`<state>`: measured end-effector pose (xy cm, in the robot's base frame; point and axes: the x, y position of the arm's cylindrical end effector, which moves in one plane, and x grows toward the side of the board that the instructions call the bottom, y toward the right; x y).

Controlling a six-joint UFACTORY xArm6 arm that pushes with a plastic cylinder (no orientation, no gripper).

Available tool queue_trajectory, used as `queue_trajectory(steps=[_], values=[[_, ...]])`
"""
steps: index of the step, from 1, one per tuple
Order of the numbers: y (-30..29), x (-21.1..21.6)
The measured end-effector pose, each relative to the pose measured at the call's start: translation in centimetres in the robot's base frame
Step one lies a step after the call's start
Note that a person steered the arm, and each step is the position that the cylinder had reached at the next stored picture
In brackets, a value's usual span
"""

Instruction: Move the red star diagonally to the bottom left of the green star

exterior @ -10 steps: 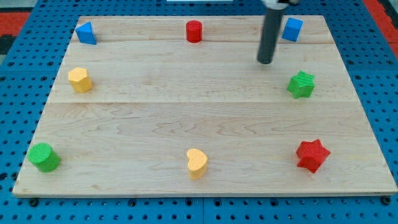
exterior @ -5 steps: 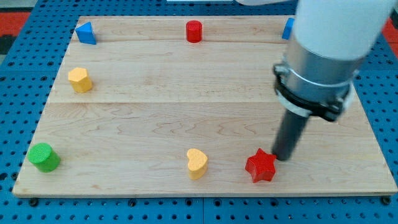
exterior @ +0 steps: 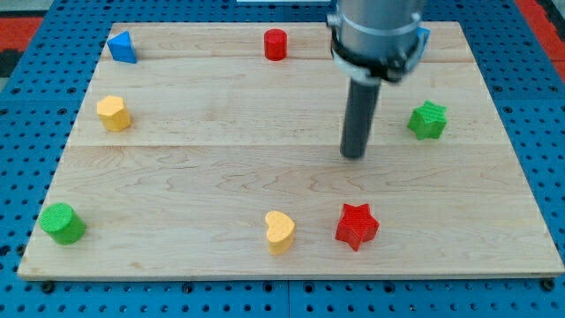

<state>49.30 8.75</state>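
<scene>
While my tip [exterior: 353, 156] is hovering mid-worktop, touching nothing (no gripper fitted), the red star [exterior: 357, 226] is sitting near the bottom edge, diagonally below-left of the green star [exterior: 427, 120].

Light wooden board [exterior: 221, 168] made of joined planks, grain running left-right, sits on a blue perforated base [exterior: 26, 132] with a regular hole grid. Red strips at the view's top-left corner [exterior: 18, 22] and top-right corner [exterior: 540, 18]. Lighting even, soft shadows, mild glare.
</scene>
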Motion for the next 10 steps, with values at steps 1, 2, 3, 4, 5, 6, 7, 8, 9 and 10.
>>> queue_trajectory(steps=[1, 2, 3, 4, 5, 6, 7, 8, 9, 10], values=[[3.2, 6.7], [3.2, 10.3], [-2.5, 10.8], [-4.7, 5.9], [-4.6, 1.5], [-3.8, 4.0], [-9.8, 8.5], [-13.9, 3.1], [-13.8, -4.4], [-15.1, -0.1]])
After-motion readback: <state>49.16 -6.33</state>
